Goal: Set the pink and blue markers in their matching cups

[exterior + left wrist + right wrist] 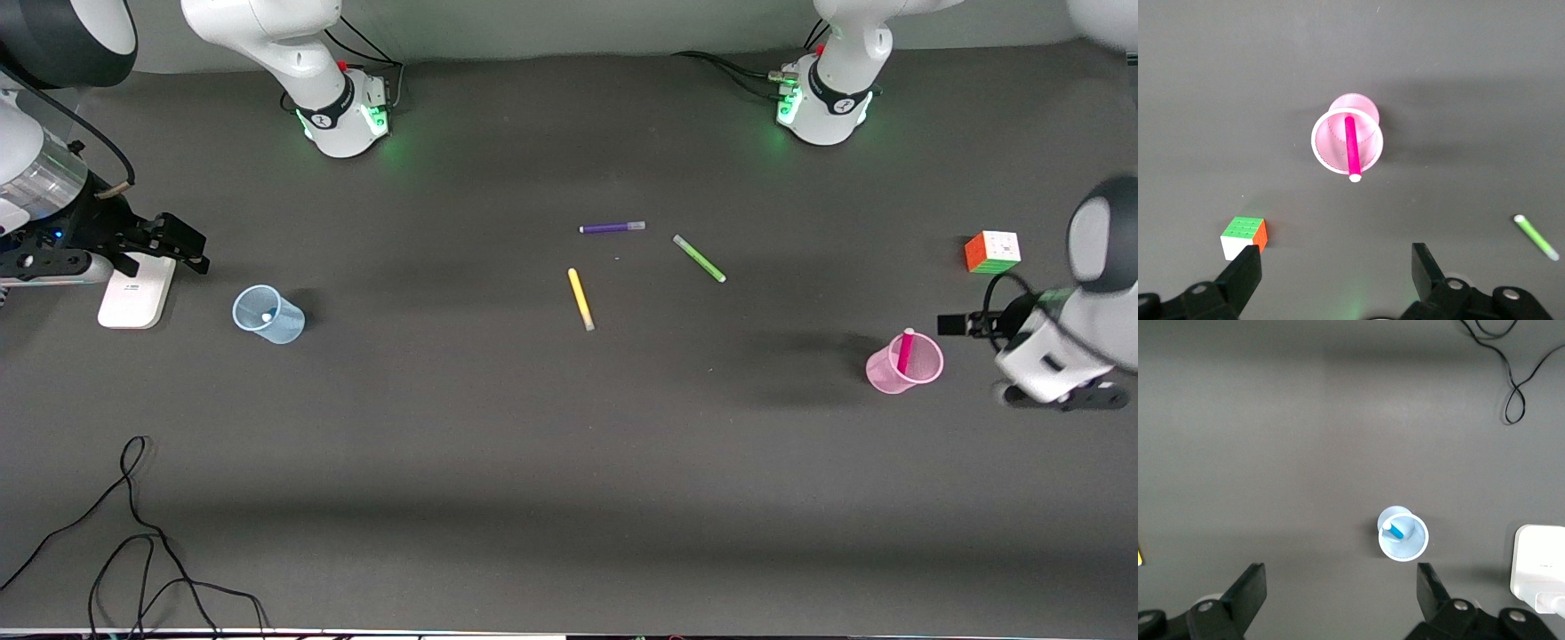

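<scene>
Pink cup [904, 364] sits nearest the camera with the pink marker [905, 352] upright inside; blue marker [266, 316] stands in the blue cup [268, 314] at the right arm's end, so both look placed. Right gripper [182, 242] hangs beside the blue cup, left gripper [956, 324] beside the pink cup, fingers on both spread and empty, each arm nearest its own cup. Wrist views show each marker at a slant; the front view barely shows the blue marker's pale tip.

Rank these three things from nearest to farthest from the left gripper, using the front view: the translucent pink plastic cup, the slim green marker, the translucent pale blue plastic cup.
The left gripper hangs open at the left arm's end of the table.
1. Translucent pink plastic cup, beside that gripper, pink marker inside.
2. Slim green marker, mid-table.
3. Translucent pale blue plastic cup, toward the right arm's end.
</scene>
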Controlling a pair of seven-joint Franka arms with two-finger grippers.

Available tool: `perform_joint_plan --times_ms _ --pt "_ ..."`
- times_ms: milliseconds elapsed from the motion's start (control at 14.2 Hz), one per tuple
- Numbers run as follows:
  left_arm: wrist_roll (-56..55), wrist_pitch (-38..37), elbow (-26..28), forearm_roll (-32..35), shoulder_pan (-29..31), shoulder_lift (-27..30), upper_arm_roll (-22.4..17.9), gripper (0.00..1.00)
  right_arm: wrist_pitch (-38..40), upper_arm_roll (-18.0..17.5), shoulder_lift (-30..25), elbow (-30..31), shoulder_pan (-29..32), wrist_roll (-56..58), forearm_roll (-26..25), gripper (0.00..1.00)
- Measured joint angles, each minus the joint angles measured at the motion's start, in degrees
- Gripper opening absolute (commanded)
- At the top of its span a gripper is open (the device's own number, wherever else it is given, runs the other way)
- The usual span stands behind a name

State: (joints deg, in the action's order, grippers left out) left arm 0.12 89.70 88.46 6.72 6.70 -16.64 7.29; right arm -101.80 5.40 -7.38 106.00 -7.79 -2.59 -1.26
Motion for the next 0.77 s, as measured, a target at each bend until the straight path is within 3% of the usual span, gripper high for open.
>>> perform_joint_plan --times_ms 281,772 --pt "0.19 1.41 4.23 -3.62 -0.03 8.32 0.08 1.00 7.79 0.10 1.23 -4.48 0.01 0.00 4.17 1.00" --pt "0.17 0.68 5.11 -7.56 -4.90 14.29 -2.71 1.00 8.52 0.15 6.84 -9.70 0.02 0.00 4.21 1.00"
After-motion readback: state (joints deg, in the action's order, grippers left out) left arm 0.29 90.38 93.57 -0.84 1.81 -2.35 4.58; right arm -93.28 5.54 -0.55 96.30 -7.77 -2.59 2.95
